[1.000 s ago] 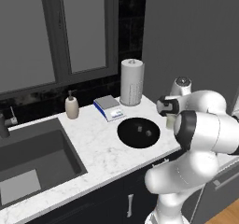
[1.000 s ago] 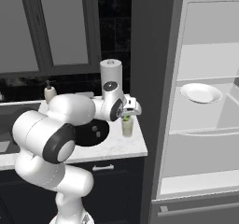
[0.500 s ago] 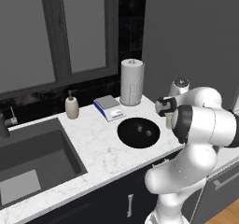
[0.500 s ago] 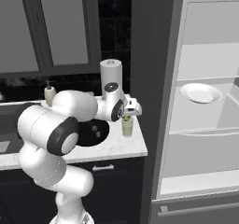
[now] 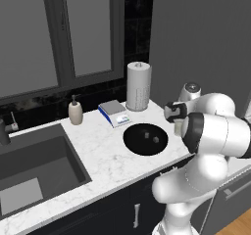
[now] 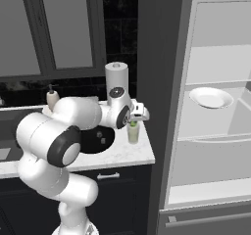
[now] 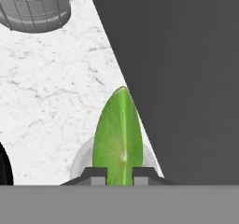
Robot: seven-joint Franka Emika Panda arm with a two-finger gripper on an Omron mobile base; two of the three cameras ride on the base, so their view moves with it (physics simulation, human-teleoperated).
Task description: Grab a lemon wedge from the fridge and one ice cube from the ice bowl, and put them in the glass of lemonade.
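The two-finger hand (image 7: 119, 174) is clamped on the small pointed yellow-green lemon wedge (image 7: 118, 134), which stands up between the dark finger tips with its point away from the camera. Directly beyond the wedge, in the hand view, the round rim of the clear straight-sided glass of pale lemonade (image 7: 83, 158) shows against the white marble bench (image 7: 51, 92).

In the right base view the hand (image 6: 138, 114) hangs just above that glass (image 6: 133, 132), which stands near the bench's (image 6: 125, 153) right end, close to the front edge and beside the tall matte grey fridge (image 6: 162, 82). The glass holds pale yellow-green liquid. Whether the wedge touches the liquid cannot be told.

The fridge door is open; a white plate (image 6: 211, 97) lies on one pale shelf inside, with bare shelves above and below it.

The wide, shallow, round black ice bowl (image 5: 145, 139) sits on the bench (image 5: 98, 155) near the front edge, just left of the glass. Two small pale ice cubes (image 5: 156, 139) lie in it, apart from each other.

Along the back edge stand a tall white paper-towel roll (image 5: 138, 86), a flat blue-edged kitchen scale (image 5: 113, 113) and a beige soap bottle (image 5: 75, 111). A dark sink basin (image 5: 34, 173) is sunk into the left part of the bench.
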